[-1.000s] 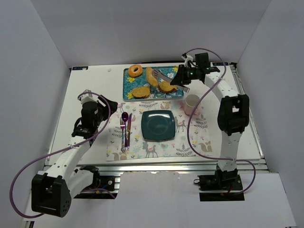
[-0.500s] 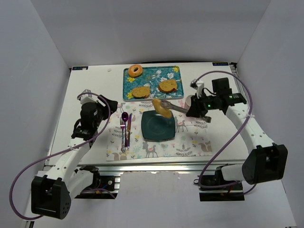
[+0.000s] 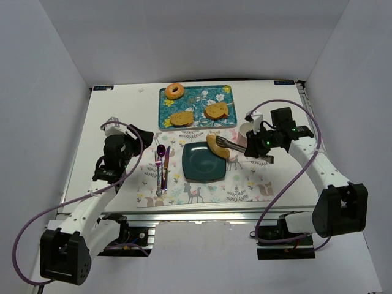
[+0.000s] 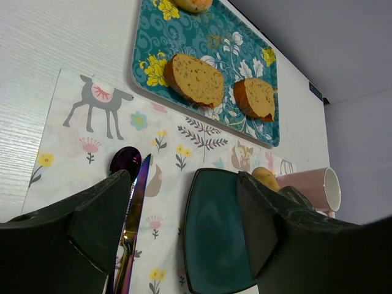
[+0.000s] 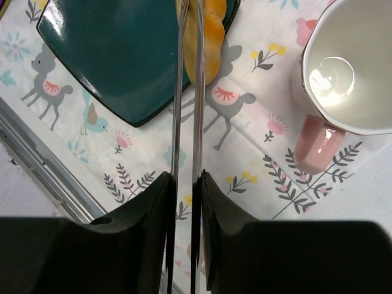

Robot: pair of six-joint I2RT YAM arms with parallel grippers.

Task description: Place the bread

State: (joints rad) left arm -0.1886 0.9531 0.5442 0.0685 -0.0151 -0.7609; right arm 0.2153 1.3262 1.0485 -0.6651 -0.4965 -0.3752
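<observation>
My right gripper (image 3: 254, 147) is shut on metal tongs (image 3: 231, 146), which pinch a golden bread roll (image 3: 215, 146). The roll hangs at the far right corner of the dark teal plate (image 3: 199, 166). In the right wrist view my gripper (image 5: 185, 184) clamps the tongs (image 5: 187, 92), and the roll (image 5: 208, 37) overlaps the edge of the plate (image 5: 116, 55); I cannot tell whether it touches it. My left gripper (image 3: 125, 147) is open and empty over the placemat's left side; in the left wrist view it (image 4: 182, 184) frames the plate (image 4: 214, 233).
A teal floral tray (image 3: 197, 116) at the back holds two bread slices (image 3: 181, 118) and a bagel (image 3: 174, 91). A pink mug (image 3: 247, 130) stands right of the plate, close to the tongs. A spoon (image 3: 160, 150) and knife (image 3: 166, 168) lie left of the plate.
My right arm has carried the roll in the tongs from the tray down to the plate's far right corner. The left arm has barely moved.
</observation>
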